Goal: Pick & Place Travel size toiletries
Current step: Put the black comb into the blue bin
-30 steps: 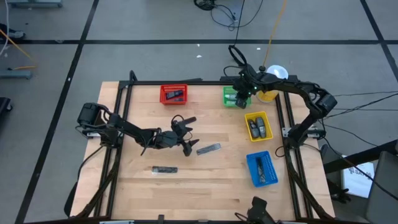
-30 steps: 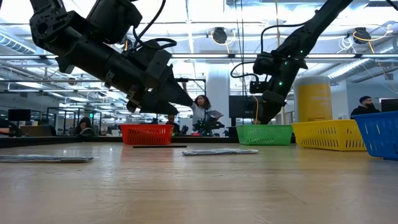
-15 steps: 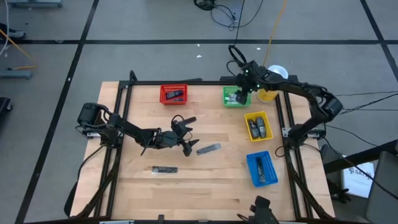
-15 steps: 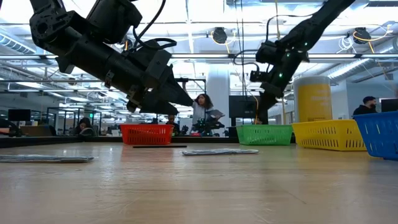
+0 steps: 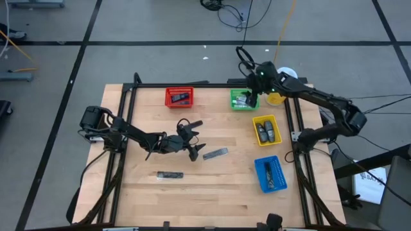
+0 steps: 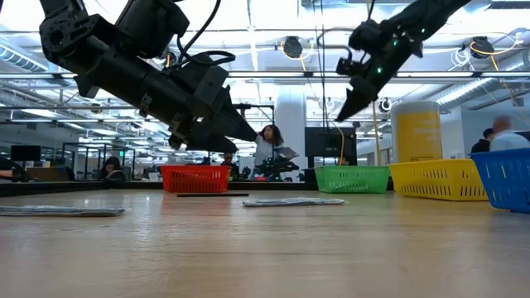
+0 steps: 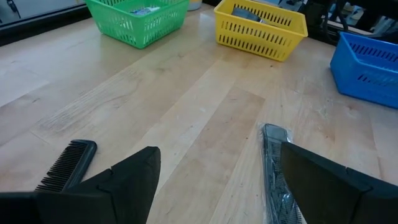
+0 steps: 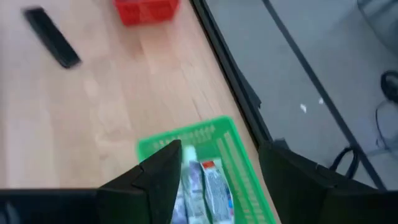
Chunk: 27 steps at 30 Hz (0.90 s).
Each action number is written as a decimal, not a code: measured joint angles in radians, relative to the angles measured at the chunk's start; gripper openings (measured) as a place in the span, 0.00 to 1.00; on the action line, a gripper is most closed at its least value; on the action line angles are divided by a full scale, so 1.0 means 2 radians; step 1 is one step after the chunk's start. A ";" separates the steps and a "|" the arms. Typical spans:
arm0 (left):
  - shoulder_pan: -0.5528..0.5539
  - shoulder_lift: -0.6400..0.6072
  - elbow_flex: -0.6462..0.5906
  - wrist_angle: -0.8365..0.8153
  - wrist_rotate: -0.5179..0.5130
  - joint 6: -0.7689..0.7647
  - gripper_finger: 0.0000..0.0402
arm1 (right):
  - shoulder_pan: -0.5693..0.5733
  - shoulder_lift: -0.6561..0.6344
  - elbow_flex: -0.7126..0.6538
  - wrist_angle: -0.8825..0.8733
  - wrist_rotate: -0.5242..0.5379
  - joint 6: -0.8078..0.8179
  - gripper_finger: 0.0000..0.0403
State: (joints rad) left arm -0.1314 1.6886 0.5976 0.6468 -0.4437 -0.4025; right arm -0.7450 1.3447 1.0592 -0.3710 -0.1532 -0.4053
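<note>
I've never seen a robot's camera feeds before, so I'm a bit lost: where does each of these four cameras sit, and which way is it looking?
High view: above the table, straight down; both whole arms show.
Low view: at table-top height, level across the wood into the room; both arms come in from above.
Left wrist view: on the left arm, forward past the open left gripper at a grey sachet and black comb.
Right wrist view: on the right arm, down past the open right gripper into the green bin.
Shared: all four views show the green bin.

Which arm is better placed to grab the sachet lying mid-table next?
Left, most likely. The left gripper, open, hovers beside the silvery sachet, which shows between its fingers in the left wrist view. The right gripper is far off above the green bin.
</note>
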 joint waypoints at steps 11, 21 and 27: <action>0.000 0.000 0.000 0.000 0.000 -0.001 0.81 | 0.096 -0.029 -0.027 0.015 0.000 0.009 0.50; 0.000 0.000 0.000 0.000 0.000 -0.001 0.81 | 0.234 -0.026 -0.110 0.126 0.077 0.036 0.50; 0.000 0.000 0.000 0.000 0.000 -0.002 0.81 | 0.316 -0.026 -0.150 0.220 0.117 0.068 0.50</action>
State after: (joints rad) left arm -0.1315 1.6890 0.5980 0.6464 -0.4435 -0.4072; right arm -0.1126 1.2919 0.7593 0.0699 0.0814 -0.2686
